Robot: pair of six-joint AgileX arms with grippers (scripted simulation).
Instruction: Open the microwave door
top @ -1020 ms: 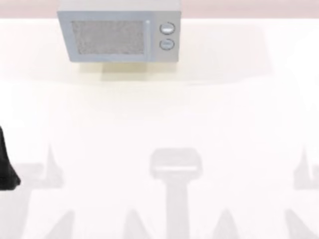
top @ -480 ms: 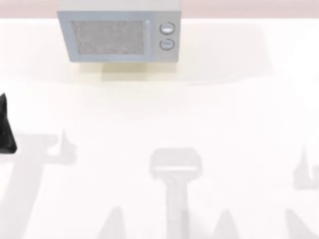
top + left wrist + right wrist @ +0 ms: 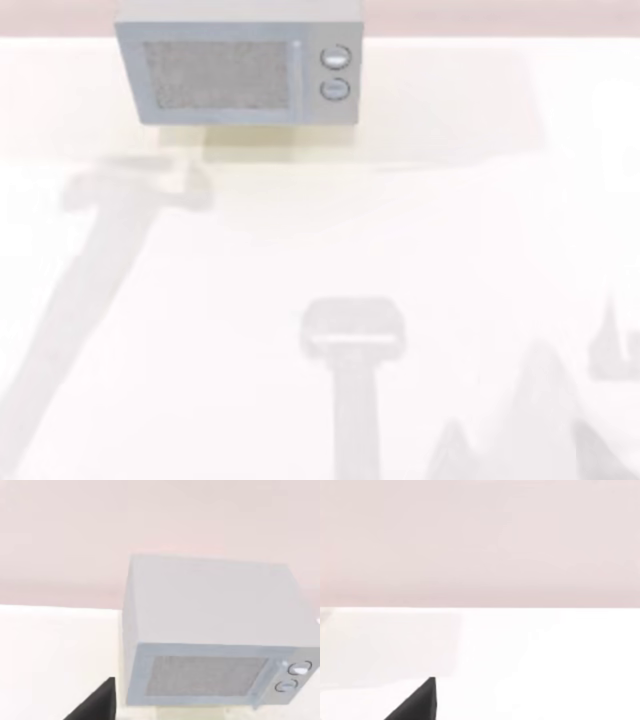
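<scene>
The microwave (image 3: 238, 62) is a light-grey box at the back of the table, left of centre. Its door (image 3: 215, 75), with the speckled mesh window, lies shut and flush with the front. Two round silver knobs (image 3: 336, 57) sit on the narrow panel to the door's right. Neither gripper shows in the top view, only arm shadows on the table. In the left wrist view the microwave (image 3: 210, 605) and its door (image 3: 200, 677) fill the right half, and a black part of my left gripper (image 3: 97, 705) shows near the microwave's left front corner, apart from it. My right gripper (image 3: 417, 705) shows only a black tip over bare table.
The white table (image 3: 400, 250) runs from the microwave to the front edge. A pale pink wall (image 3: 150, 530) stands behind the microwave. Grey arm shadows lie on the table at the left, the middle and the front right.
The dark part of my left arm at the top view's left edge has left the view. Its shadow has swung up toward the microwave's lower left corner. The door has not moved.
</scene>
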